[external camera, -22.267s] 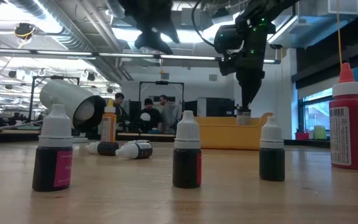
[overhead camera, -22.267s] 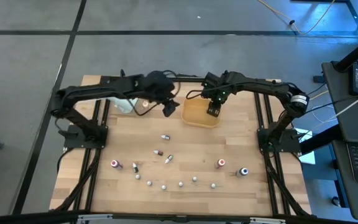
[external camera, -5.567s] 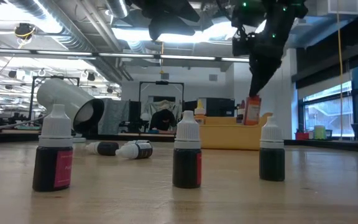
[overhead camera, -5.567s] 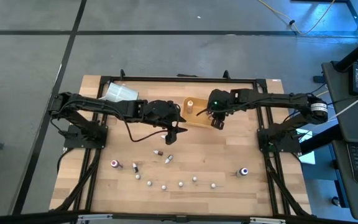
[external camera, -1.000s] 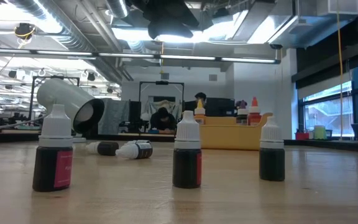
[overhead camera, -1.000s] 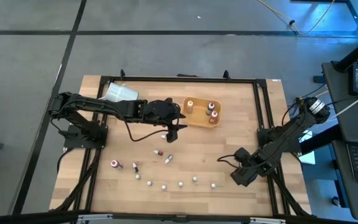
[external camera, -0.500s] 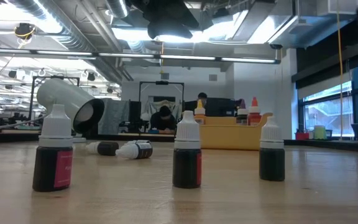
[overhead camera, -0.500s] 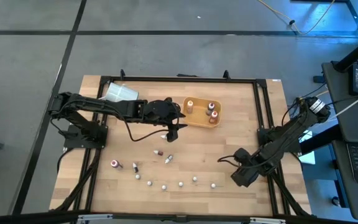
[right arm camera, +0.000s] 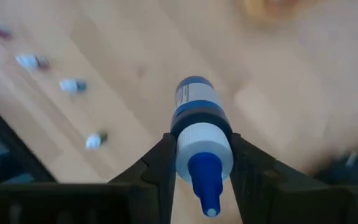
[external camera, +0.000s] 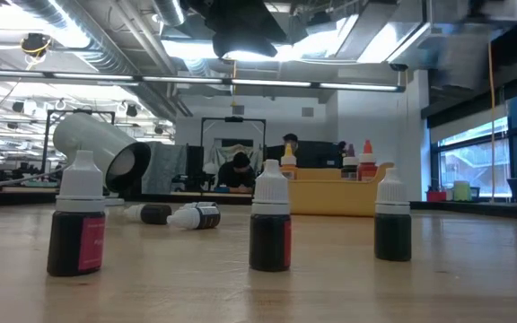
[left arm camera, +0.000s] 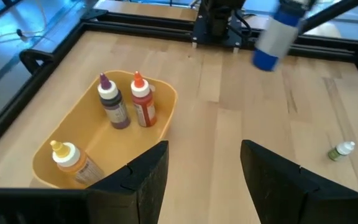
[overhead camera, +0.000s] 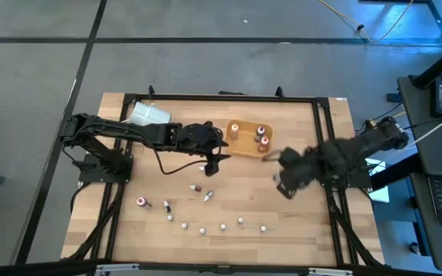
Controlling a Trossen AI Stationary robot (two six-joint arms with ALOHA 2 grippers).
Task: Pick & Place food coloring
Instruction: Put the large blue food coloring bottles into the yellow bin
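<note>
My right gripper (overhead camera: pixel 282 180) hangs above the table's right middle, shut on a white food coloring bottle with a blue cap (right arm camera: pixel 199 134), which also shows blurred in the left wrist view as the bottle (left arm camera: pixel 277 32). The tan tray (overhead camera: pixel 242 147) at the far middle holds three bottles (left arm camera: pixel 122 106). My left gripper (left arm camera: pixel 204 152) hovers open just near of the tray, touching nothing. Several tiny bottles (overhead camera: pixel 202 228) stand in a row near the front edge; a few more (overhead camera: pixel 209 195) lie or stand behind them. My right gripper pinches the blue-capped bottle between its two fingers, on the dark blue shoulder at the cap's white collar. The fingers come from above, pointing steeply down. The bottle is lifted clear of the table, cap end up and a little tilted.
A large white cylinder (overhead camera: pixel 147 115) lies on its side at the far left corner. A black frame (overhead camera: pixel 324 138) borders the wooden table. In the low view, dropper bottles (external camera: pixel 269 218) stand close in front, and people show in the room behind.
My right gripper has risen from the table's near right, where the blue-capped bottle stood, and swung toward the tray, rolling as it went. The bottle has come up with it, lifted clear of the table.
</note>
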